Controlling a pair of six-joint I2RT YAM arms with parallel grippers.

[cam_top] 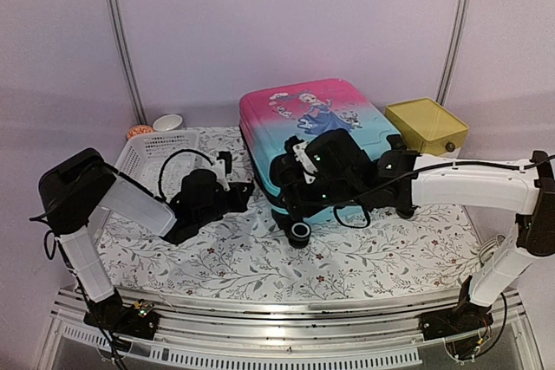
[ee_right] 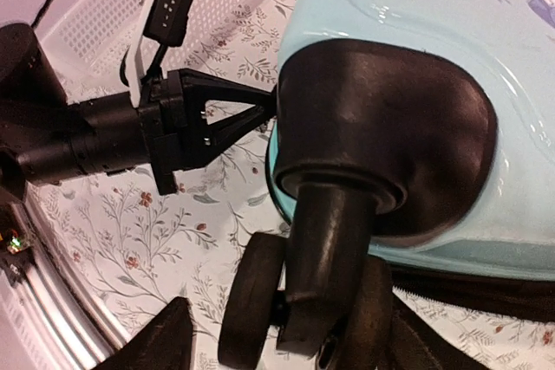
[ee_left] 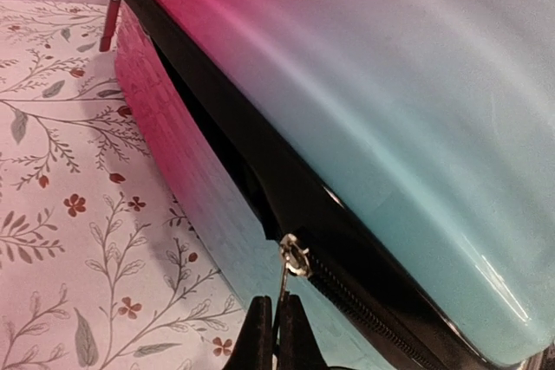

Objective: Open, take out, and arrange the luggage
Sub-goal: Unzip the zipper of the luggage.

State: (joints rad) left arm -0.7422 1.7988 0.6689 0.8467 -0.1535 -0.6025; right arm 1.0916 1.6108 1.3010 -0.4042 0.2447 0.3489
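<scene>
My left gripper (ee_left: 276,335) pinches the zipper pull (ee_left: 289,262); I drag level along the luggage (ee_left: 416,110) seam, right gripper (ee_right: 290,340) seemingly apart.

Luggage (cam_top: 323,115) pink fading to turquoise; tablecloth (cam_top: 243,257) white, floral-sprigged; box (cam_top: 425,124) yellow.

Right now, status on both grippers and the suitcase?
Left gripper shut on zipper pull, zipper partly undone. Right gripper open around a caster wheel. Suitcase lying flat, lid not raised. Right gripper's wrist overhangs the near edge.
</scene>
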